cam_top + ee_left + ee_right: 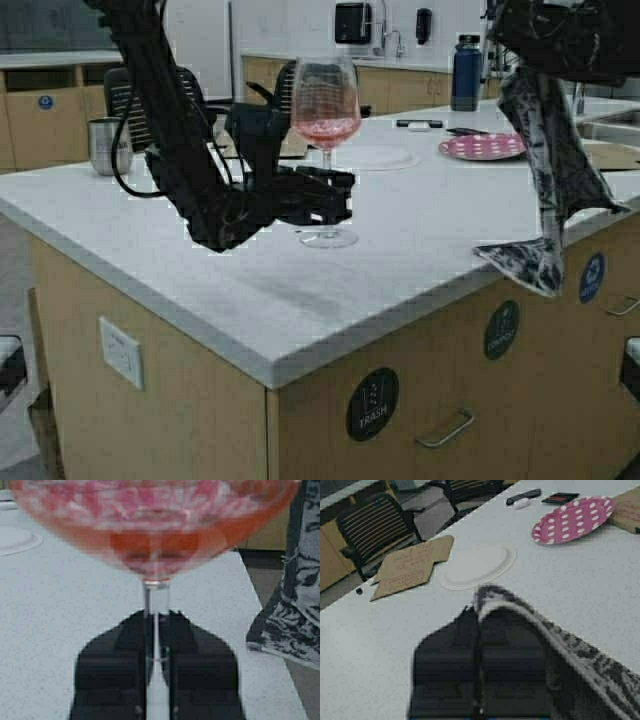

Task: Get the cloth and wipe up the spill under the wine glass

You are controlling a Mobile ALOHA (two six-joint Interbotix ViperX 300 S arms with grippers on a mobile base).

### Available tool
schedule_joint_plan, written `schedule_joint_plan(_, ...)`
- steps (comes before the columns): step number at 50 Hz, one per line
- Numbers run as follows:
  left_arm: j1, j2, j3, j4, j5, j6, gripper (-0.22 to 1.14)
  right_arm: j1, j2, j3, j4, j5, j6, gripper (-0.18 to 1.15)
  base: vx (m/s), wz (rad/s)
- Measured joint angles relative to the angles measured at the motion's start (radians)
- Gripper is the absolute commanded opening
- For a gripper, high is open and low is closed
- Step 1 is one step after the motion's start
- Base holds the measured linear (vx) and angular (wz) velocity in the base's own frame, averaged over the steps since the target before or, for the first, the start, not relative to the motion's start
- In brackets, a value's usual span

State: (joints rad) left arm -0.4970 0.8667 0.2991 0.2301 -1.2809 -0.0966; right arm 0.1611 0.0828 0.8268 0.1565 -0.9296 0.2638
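The wine glass [325,110] holds pink liquid and is held up with its foot [327,238] above the white counter [300,300]. My left gripper [340,200] reaches in low from the left and is shut on the stem [156,600]. No spill can be made out under the glass. My right gripper [479,612] is high over the counter's right side, shut on the cloth [550,170]. This black, grey and white patterned towel hangs down long, and its lower end [525,262] drapes at the counter's right edge. The cloth [295,615] also shows in the left wrist view.
Behind the glass lies a white plate [375,157], and a pink dotted plate [482,147] is farther right. A blue bottle [466,73] stands at the back and a metal cup [103,145] at the far left. Flat cardboard [412,565] lies on the counter, and chairs [375,522] stand beyond it.
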Motion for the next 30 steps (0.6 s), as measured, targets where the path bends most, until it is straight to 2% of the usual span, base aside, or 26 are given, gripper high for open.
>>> schedule_joint_plan(30, -0.002, 0.126, -0.107, 0.003, 0.006, 0.000, 0.31, 0.005, -0.002, 0.018, -0.012, 0.000, -0.002, 0.06, 0.00, 0.00)
